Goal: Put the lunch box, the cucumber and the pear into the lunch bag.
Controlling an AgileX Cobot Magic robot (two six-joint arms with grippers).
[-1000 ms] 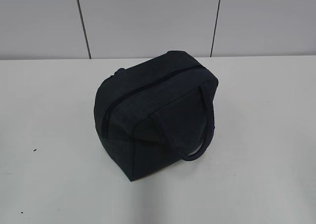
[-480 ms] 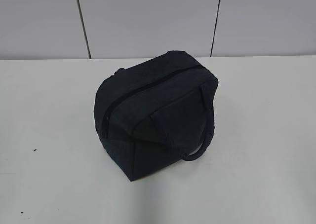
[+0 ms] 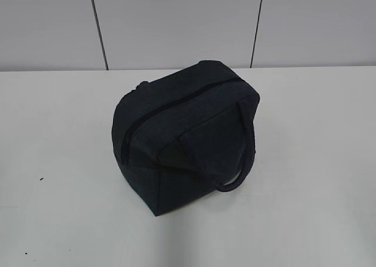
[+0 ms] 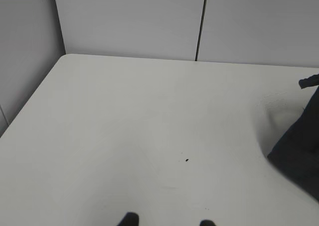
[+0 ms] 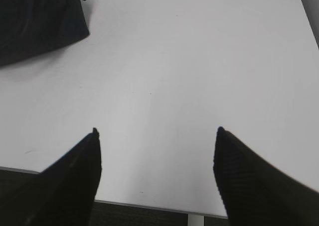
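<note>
1. One lunch bag [image 3: 185, 134] stands mid-table [image 3: 317, 161], zipped shut, one loop handle [image 3: 241, 161] hanging down its side.
2. Right gripper [image 5: 156, 131] hovers over bare table beside the bag, fingers spread wide, holding nothing.
3. Left gripper [image 4: 168, 220] shows only two fingertips, set apart, near the bag's other side.

No visible change (lunch bag [image 3: 182, 137] included)

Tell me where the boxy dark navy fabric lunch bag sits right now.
The lunch bag stands mid-table in the exterior view, zipped shut, nothing beside it; it edges the left wrist view's right and the right wrist view's top-left.
</note>
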